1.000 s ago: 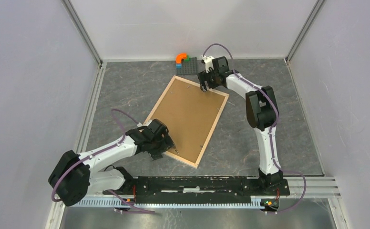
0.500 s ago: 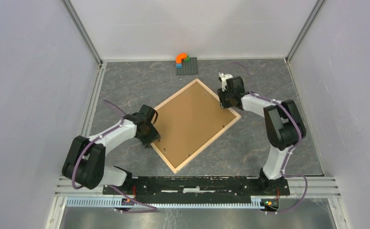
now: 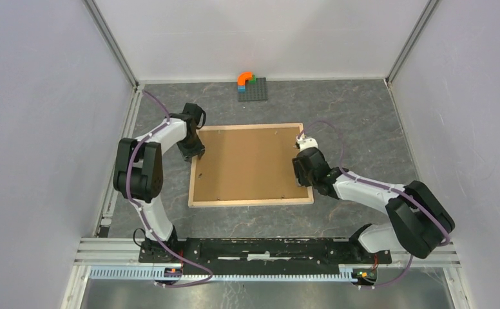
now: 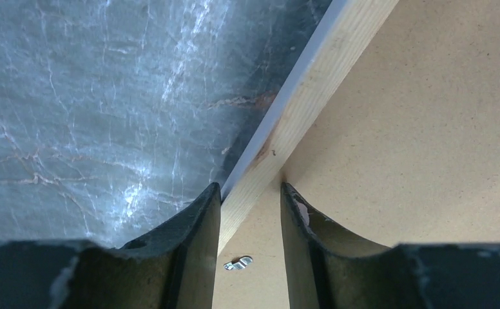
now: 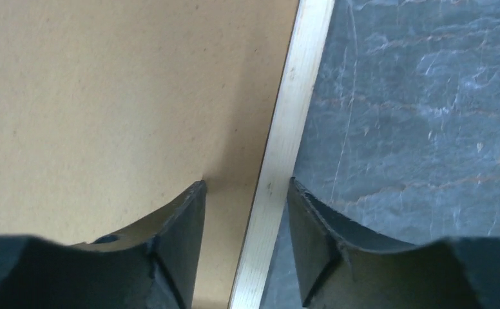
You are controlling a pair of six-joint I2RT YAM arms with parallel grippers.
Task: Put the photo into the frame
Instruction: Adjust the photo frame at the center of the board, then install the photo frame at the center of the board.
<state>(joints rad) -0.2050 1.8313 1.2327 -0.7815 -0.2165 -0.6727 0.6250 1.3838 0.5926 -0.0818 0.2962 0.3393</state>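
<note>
Looking near done: thin pale-wood picture frame (image 3: 250,202) lies back-up on the bench (image 3: 363,129), photo unseen, left end effector (image 4: 250,193) clamping one rail, right end effector (image 5: 246,187) slack around the opposite, so next probably gentle release.

The frame (image 3: 252,202) is turned from its slanted lie to one squared with the tabletop (image 3: 363,129), and its long rails are now set across from left to right. The left pincer (image 3: 193,154) is carried from the frame's near corner away to the far part of the short left rail, which is straddled. The right pincer (image 3: 301,175) is brought from the far corner nearer, onto the short right rail.
</note>
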